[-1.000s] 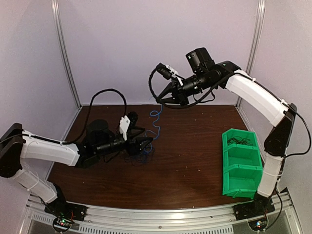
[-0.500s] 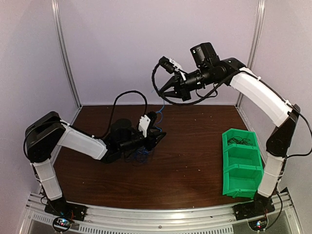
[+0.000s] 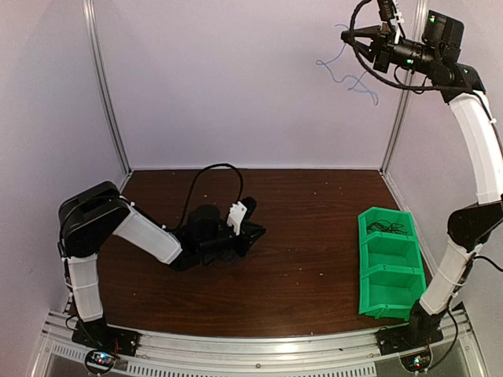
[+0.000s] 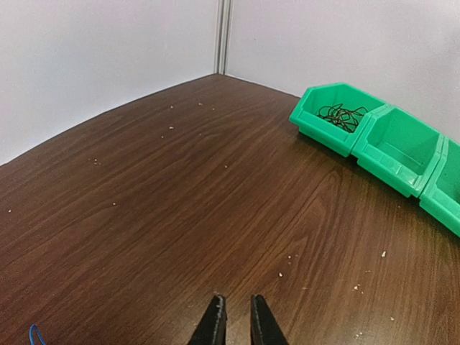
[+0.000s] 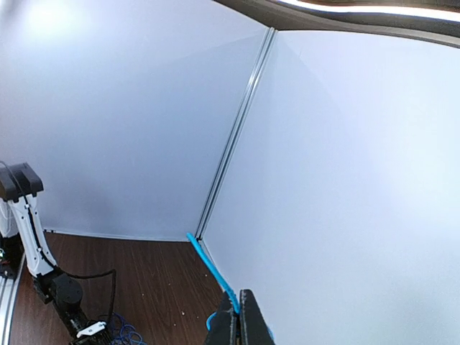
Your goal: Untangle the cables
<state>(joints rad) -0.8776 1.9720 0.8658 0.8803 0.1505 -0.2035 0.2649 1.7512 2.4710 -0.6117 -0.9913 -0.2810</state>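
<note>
Two arms, the left arm [image 3: 145, 236] and the right arm [image 3: 481, 133], are standing at the table's [image 3: 314, 259] near edge. One green bin [image 3: 365, 271] is showing three compartments along its right edge, one black cable tangle [image 3: 387, 228] lying in the farthest. One blue cable [image 5: 213, 272] is dangling overhead; more blue loops [image 5: 123, 330] are bunching uncountably
</note>
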